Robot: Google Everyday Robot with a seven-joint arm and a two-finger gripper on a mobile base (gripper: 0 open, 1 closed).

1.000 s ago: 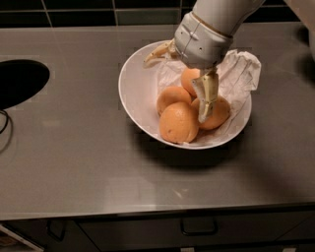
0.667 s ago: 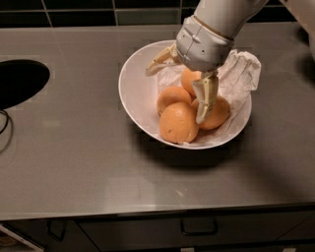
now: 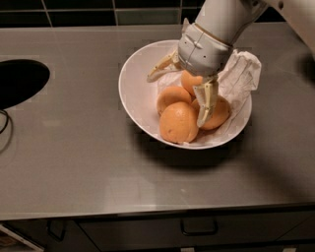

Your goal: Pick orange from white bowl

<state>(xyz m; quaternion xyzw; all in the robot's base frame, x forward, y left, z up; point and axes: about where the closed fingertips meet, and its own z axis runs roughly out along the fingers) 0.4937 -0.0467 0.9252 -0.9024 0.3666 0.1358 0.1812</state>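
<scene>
The orange (image 3: 177,123) I am after sits at the front of the white bowl (image 3: 135,93), nearest the counter's front edge. Its skin is bright, dimpled and paler than the rest. It leans against three smoother oranges: one (image 3: 171,97) just behind it to the left, one (image 3: 189,81) further back under my wrist, and one (image 3: 219,114) to its right.

My gripper (image 3: 175,100) hangs over the fruit with its two fingers spread wide apart and nothing held between them. One finger (image 3: 206,101) points down into the gap between the front orange and the right-hand one, its tip just beside both; I cannot tell whether it touches either. The other finger (image 3: 162,66) sticks out to the left, above the bare inner wall of the bowl. My white wrist housing (image 3: 202,47) covers the back of the bowl.

A crumpled white paper (image 3: 241,74) lies inside the bowl along its right side, rising above the rim behind the right-hand orange.

The bowl rests on a grey countertop (image 3: 74,157). Well to the left, a dark oval opening (image 3: 19,81) is cut into the counter, with a thin dark cable (image 3: 4,120) at the left edge below it. Dark tiles (image 3: 78,15) run along the back, and a drawer handle (image 3: 198,229) shows under the counter's front.
</scene>
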